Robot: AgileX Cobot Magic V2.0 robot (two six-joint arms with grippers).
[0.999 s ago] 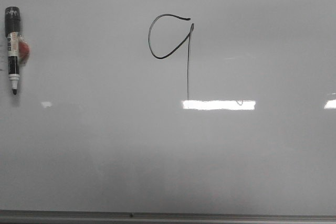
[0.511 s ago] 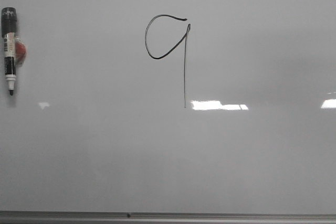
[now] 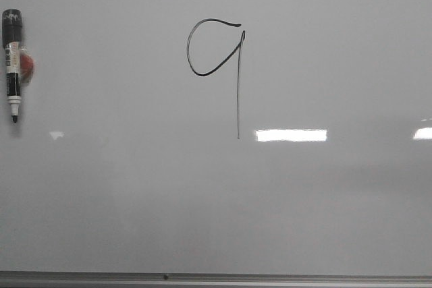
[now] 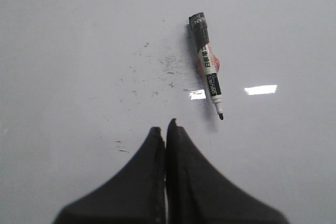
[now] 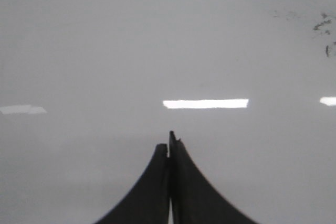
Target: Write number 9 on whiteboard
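The number 9 (image 3: 223, 65) is sitting on the upper middle of the whiteboard (image 3: 304, 207), open loop on the left joining a long straight stem that is running down to just beside a bright reflection. The marker (image 3: 13, 65) is lying at the far left edge of the front view, well apart from the digit, cap end up, tip exposed and pointing down, with something small and red tucked against its body. The left tool (image 4: 166, 129) is hovering near the marker tip with its jaws pressed together and gripping nothing; faint black specks are dotting the board near it. The right tool (image 5: 170, 142) is also closed and empty, over bare board, with a few dark smudges off at one corner of its view. Judging by this, the writing is looking finished. Risks from here: the uncapped tip is drying out, or dragging a stray line if either arm is nudging the pen; any tool sweeping across the loop or stem is likely smearing the ink; the loop is not closing fully at the top, so the digit could read ambiguous.
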